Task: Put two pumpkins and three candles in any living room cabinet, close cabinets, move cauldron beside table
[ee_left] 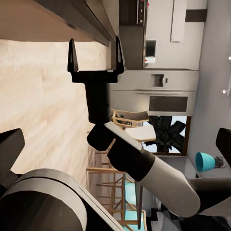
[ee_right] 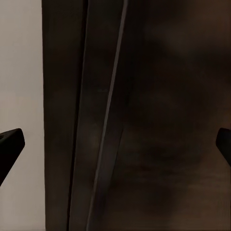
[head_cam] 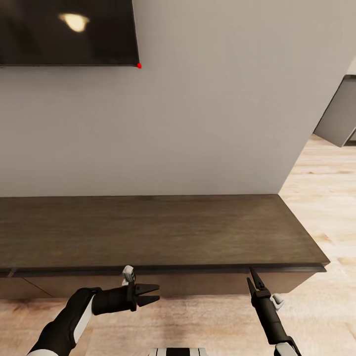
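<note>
Directly ahead of me, the long low dark-brown wood cabinet (head_cam: 158, 230) runs along a plain pale grey wall (head_cam: 222, 109), its flat top bare and lightly glossy. Its handleless fronts (head_cam: 207, 283) sit flush under the overhanging top edge, with no drawer drawn out in the head view, so their insides are hidden from me. A black wall-mounted screen (head_cam: 66, 32) hangs above the cabinet at upper left, reflecting a ceiling light. Light wood plank flooring (head_cam: 321, 207) extends past the cabinet's right end toward a grey unit (head_cam: 341, 118) in the neighbouring space.

My left gripper (head_cam: 154, 293) hovers just in front of the cabinet front, pointing to the right, its two fingers parted with nothing between them. My right gripper (head_cam: 253, 279) points up at the underside of the cabinet's top edge near its right end; seen edge-on from the head, its fingers look close together, but the left wrist view shows that same gripper (ee_left: 95, 54) with its prongs spread apart and empty beside the cabinet edge (ee_left: 94, 21). The right wrist view looks closely at the dark wood edge (ee_right: 110, 115), with my fingertips (ee_right: 9, 144) at either side, wide apart.
</note>
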